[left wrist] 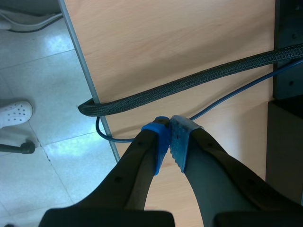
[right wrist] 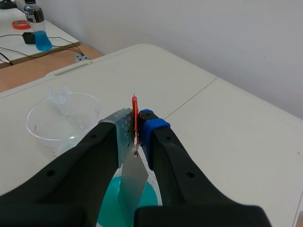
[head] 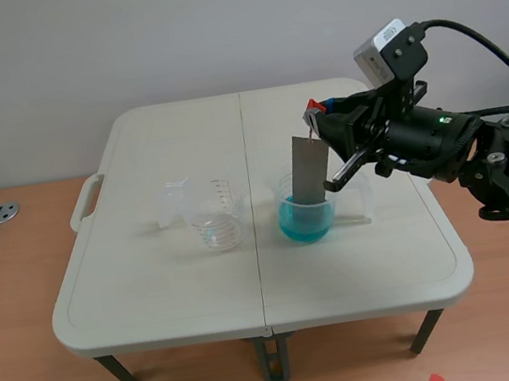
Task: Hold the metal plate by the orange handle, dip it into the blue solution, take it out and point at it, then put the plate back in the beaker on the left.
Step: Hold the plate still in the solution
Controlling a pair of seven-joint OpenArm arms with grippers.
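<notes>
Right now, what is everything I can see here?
Table: one, white, centre.
Clear beaker: one, empty, left of the table's seam.
Beaker of blue solution: one, right of the seam.
Metal plate: one, grey, lower end inside the blue beaker.
Black cable: one, across a wooden desk.
Right gripper: one, black, shut on the plate's orange handle.
Left gripper: one, black, shut on nothing, above the cable.

free: we see bare table across upper centre, far left and lower edge | blocked centre-left: clear beaker | blocked centre-right: blue-solution beaker, metal plate upright inside, right gripper clamped above | gap: we note a narrow lane between beakers
</notes>
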